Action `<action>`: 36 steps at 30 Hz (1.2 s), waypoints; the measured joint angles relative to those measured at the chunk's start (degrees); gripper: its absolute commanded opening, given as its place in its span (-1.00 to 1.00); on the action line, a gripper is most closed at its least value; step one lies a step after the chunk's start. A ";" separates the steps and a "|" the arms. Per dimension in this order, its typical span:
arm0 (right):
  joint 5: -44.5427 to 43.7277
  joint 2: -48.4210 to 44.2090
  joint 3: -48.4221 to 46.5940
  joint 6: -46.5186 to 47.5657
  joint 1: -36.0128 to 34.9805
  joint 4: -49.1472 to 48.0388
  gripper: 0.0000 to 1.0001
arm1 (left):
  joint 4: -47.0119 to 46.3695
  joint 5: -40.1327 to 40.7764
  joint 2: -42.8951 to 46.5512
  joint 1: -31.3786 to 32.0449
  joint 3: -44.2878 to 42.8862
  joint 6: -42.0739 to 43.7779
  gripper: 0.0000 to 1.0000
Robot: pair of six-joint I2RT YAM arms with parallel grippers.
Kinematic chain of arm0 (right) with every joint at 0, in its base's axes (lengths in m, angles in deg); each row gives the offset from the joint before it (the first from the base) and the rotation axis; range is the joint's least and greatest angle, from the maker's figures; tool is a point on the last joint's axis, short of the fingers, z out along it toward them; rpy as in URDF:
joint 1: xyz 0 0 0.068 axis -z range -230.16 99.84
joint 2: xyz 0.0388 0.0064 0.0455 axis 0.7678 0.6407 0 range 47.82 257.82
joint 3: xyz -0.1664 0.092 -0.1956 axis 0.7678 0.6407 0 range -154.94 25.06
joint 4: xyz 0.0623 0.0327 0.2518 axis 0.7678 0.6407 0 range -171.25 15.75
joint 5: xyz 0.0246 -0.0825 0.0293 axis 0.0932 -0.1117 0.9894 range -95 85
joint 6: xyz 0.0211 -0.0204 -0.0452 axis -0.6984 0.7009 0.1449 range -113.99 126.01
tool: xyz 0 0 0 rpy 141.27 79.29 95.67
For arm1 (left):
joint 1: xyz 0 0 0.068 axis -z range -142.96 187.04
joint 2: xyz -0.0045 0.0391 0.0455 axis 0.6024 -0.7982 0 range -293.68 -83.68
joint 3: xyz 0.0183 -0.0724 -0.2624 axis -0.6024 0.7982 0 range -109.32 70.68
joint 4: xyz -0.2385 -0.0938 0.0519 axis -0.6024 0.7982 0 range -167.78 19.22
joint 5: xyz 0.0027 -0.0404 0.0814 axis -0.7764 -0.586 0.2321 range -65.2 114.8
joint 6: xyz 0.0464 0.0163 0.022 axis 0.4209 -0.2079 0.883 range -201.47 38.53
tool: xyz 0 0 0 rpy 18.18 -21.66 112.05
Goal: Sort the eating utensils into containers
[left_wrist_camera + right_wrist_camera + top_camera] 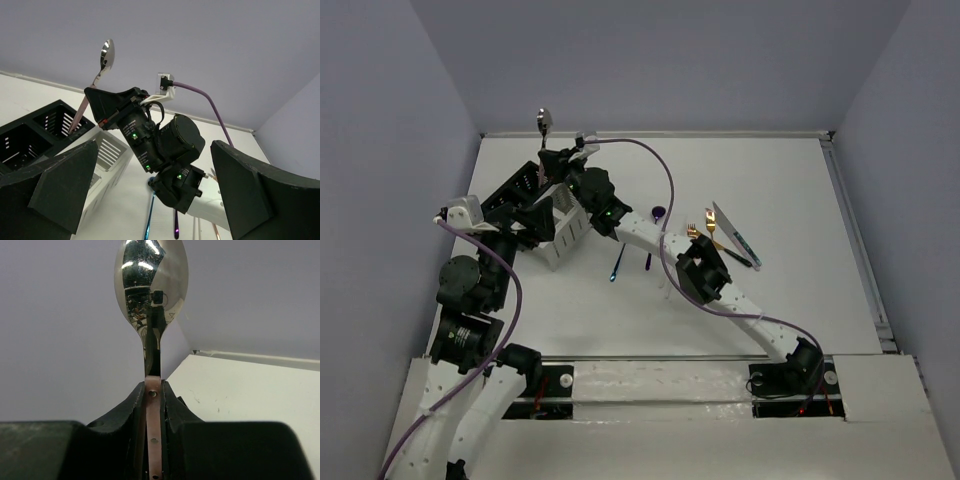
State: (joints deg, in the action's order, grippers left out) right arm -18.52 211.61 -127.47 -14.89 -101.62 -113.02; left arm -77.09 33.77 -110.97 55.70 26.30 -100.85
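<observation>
My right gripper [557,160] is shut on a silver spoon [543,121] and holds it upright, bowl up, above the black caddy [512,188]. In the right wrist view the spoon's bowl [151,280] rises above the closed right gripper [154,390]. In the left wrist view the spoon [106,54] slants down toward the black caddy [35,135]; I cannot tell whether its lower end is inside. The white caddy [567,228] stands beside the black one. My left gripper [532,215] is open and empty next to the white caddy [111,150], its fingers [60,190] wide apart.
On the table lie a blue spoon [617,263], a purple spoon [657,213], gold forks [706,228], a knife [734,236] and white chopsticks [666,282]. The right arm [705,272] stretches over them. Walls close the back and the sides.
</observation>
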 measured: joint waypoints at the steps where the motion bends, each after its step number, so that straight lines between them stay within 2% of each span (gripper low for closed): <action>1: 0.02 0.00 0.00 -0.04 0.00 0.00 -0.22 | 0.00 0.00 0.00 0.00 0.00 0.00 0.98; 3: 0.31 0.00 0.02 0.22 0.00 0.00 0.09 | -0.02 -0.04 0.00 0.00 -0.02 0.02 0.98; 9: 2.73 -0.31 3.06 2.49 0.00 -0.76 0.47 | -0.09 -0.20 0.13 0.00 0.00 0.02 0.98; 15: 5.44 -2.73 8.87 4.33 0.07 -0.33 0.69 | -0.44 -0.35 0.35 -0.02 -0.02 0.02 0.98; 21: 7.87 -12.33 18.97 5.29 0.00 0.24 1.00 | -0.63 -0.33 1.22 -0.02 0.00 0.04 0.98; 26: 9.55 -22.64 25.29 6.51 0.00 1.64 1.00 | -0.79 -0.31 1.66 -0.02 0.00 0.09 0.98; 28: 9.46 -29.40 31.98 7.02 0.02 2.38 0.79 | -0.76 -0.28 1.95 -0.02 -0.02 0.24 0.98; 29: 9.16 -32.74 34.93 7.23 0.02 2.91 0.38 | -0.76 -0.24 2.08 -0.02 0.00 0.31 0.98; 32: 7.69 -42.21 45.35 6.75 0.50 5.64 -0.20 | -0.74 0.02 2.58 0.11 0.00 0.50 0.98; 33: 7.08 -45.20 48.26 6.21 0.76 7.69 -0.54 | -0.68 0.09 2.78 0.31 -0.02 0.63 0.98; 35: 6.01 -49.64 52.06 5.79 1.68 13.25 -0.57 | -0.68 0.15 3.04 0.79 0.00 0.76 0.98; 36: 5.51 -51.69 53.96 5.33 2.36 16.76 -0.48 | -0.63 0.15 3.10 0.90 0.00 0.85 0.98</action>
State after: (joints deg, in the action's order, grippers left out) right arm -13.01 159.91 -73.50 -9.56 -99.26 -96.25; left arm -77.72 33.93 -107.87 56.59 26.30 -100.00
